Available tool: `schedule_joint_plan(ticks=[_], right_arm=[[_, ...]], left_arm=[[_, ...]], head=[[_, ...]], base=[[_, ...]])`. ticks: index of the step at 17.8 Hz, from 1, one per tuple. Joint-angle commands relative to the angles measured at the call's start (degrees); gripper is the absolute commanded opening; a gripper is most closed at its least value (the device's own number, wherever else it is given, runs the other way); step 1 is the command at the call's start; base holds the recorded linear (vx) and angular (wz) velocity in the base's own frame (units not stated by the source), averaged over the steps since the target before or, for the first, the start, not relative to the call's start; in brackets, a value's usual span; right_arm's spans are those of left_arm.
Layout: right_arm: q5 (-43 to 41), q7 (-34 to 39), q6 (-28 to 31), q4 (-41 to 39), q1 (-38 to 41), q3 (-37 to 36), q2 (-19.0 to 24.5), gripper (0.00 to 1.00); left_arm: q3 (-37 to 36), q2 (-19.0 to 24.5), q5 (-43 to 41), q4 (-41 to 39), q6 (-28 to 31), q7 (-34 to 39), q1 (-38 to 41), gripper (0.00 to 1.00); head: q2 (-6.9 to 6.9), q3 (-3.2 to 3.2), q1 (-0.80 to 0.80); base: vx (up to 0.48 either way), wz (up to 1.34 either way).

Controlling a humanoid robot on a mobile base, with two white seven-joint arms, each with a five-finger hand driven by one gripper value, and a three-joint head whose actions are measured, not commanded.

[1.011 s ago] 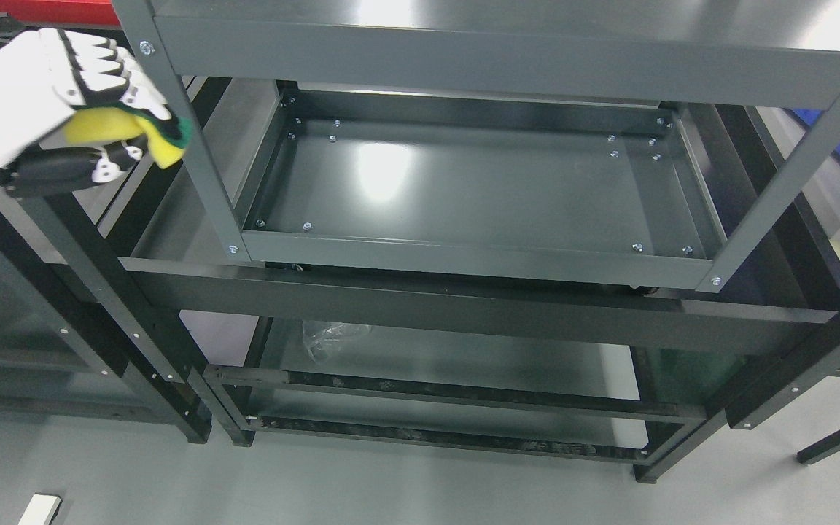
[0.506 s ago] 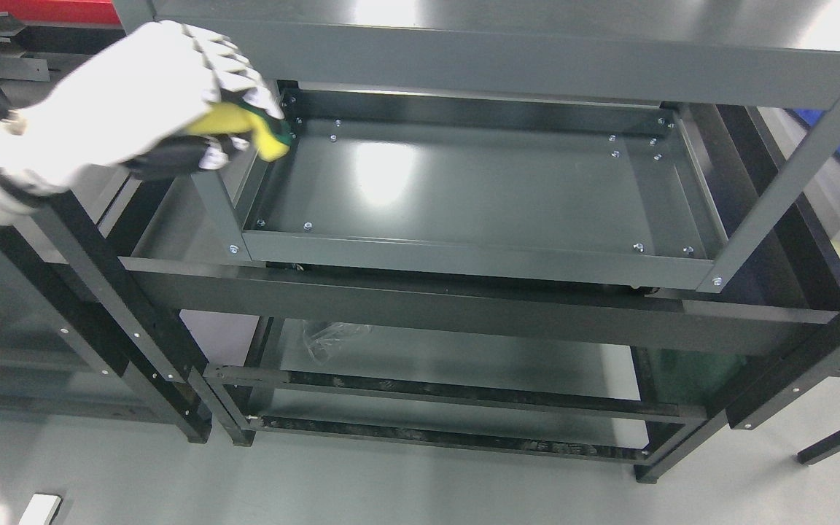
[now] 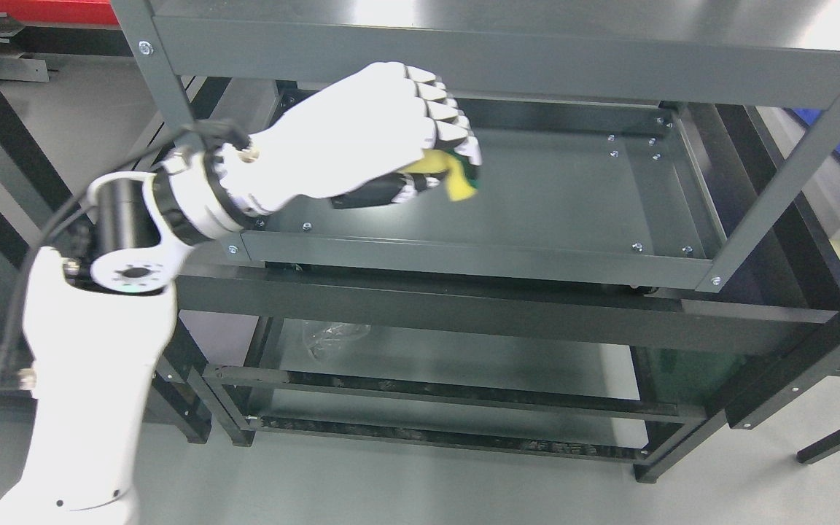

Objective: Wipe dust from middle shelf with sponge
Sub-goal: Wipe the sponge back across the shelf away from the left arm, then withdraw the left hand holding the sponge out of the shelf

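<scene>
The left hand (image 3: 372, 138), entering from the lower left on a white arm, was curled tight around one yellow-and-green sponge (image 3: 458, 179), and it reached over the left half of the middle shelf (image 3: 558, 197). That shelf was a shallow grey tray holding nothing but the sponge held above its floor; whether the sponge touched the floor could not be determined, since the fingers (image 3: 449, 120) hid most of it. Below, one crumpled clear bag (image 3: 332, 337) lay on the lower shelf (image 3: 464, 361), partly hidden by a black crossbar (image 3: 464, 302).
</scene>
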Motion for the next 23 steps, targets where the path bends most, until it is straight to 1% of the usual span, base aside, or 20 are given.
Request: schedule_joint_plan(ticks=[1,4,5,6,8,12,13,14,15,17,18,19,20,21,23], right_arm=[[0.00,0.03,0.02,-1.00,-0.07,-0.01,-1.00,1.00],[0.00,0.03,0.02,-1.00,0.02,-0.01,-1.00,1.00],[0.00,0.03,0.02,-1.00,0.02,-0.01,-1.00,1.00],[0.00,0.03,0.02,-1.00,0.02,-0.01,-1.00,1.00],[0.00,0.03,0.02,-1.00,-0.07,-0.01,-1.00,1.00],[0.00,0.03,0.02,-1.00,-0.07,-0.01,-1.00,1.00],[0.00,0.03,0.02,-1.00,0.02,-0.01,-1.00,1.00],[0.00,0.03,0.02,-1.00,0.02,-0.01,-1.00,1.00],[0.00,0.03,0.02,-1.00,0.02,-0.01,-1.00,1.00],[0.00,0.03,0.02,-1.00,0.02,-0.01,-1.00,1.00],[0.00,0.03,0.02,-1.00,0.02,-0.01,-1.00,1.00],[0.00,0.03,0.02,-1.00,-0.07,0.08,-1.00,1.00],[0.00,0.03,0.02,-1.00,0.02,-0.01,-1.00,1.00],[0.00,0.03,0.02,-1.00,0.02,-0.01,-1.00,1.00],[0.00,0.03,0.02,-1.00,0.02,-0.01,-1.00,1.00]], left_arm=[[-22.39,-7.44,-7.37,2.46,3.11,10.50,-3.99,0.02],[-33.54,-7.44,-7.64,6.33,15.68,17.36,-11.02,0.03],[-37.41,-7.44,-7.38,6.77,19.38,19.21,-11.91,0.04],[-40.67,-7.44,-7.29,7.13,21.50,19.93,-12.01,0.05],[-42.90,-7.44,-7.11,8.09,22.05,20.81,-12.01,0.05],[-42.99,-7.44,-5.01,8.36,22.05,21.17,-11.49,0.06],[-43.08,-7.44,-2.57,8.62,22.66,21.17,-10.00,0.06],[-42.82,-7.44,0.07,9.14,23.10,21.17,-6.86,0.05],[-41.86,-7.44,3.23,9.41,23.63,21.69,-1.95,0.05],[-36.52,-7.44,7.81,9.85,23.98,28.33,9.82,0.05],[-33.96,-7.44,8.96,9.77,23.98,30.72,13.62,0.05],[-30.11,-7.44,11.23,9.59,23.90,32.75,17.13,0.05],[-25.89,-7.44,16.04,9.07,23.90,33.20,20.65,0.04],[-21.85,-7.44,20.35,8.89,23.90,33.29,22.51,0.04],[-12.72,-7.44,25.91,8.89,23.98,33.21,25.07,0.03]], head=[[0.00,0.00,0.00],[0.00,0.00,0.00],[0.00,0.00,0.00],[0.00,0.00,0.00],[0.00,0.00,0.00],[0.00,0.00,0.00],[0.00,0.00,0.00],[0.00,0.00,0.00],[0.00,0.00,0.00],[0.00,0.00,0.00],[0.00,0.00,0.00],[0.00,0.00,0.00],[0.00,0.00,0.00],[0.00,0.00,0.00],[0.00,0.00,0.00]], base=[[0.000,0.00],[0.000,0.00],[0.000,0.00],[0.000,0.00],[0.000,0.00],[0.000,0.00],[0.000,0.00],[0.000,0.00],[0.000,0.00],[0.000,0.00],[0.000,0.00],[0.000,0.00],[0.000,0.00],[0.000,0.00],[0.000,0.00]])
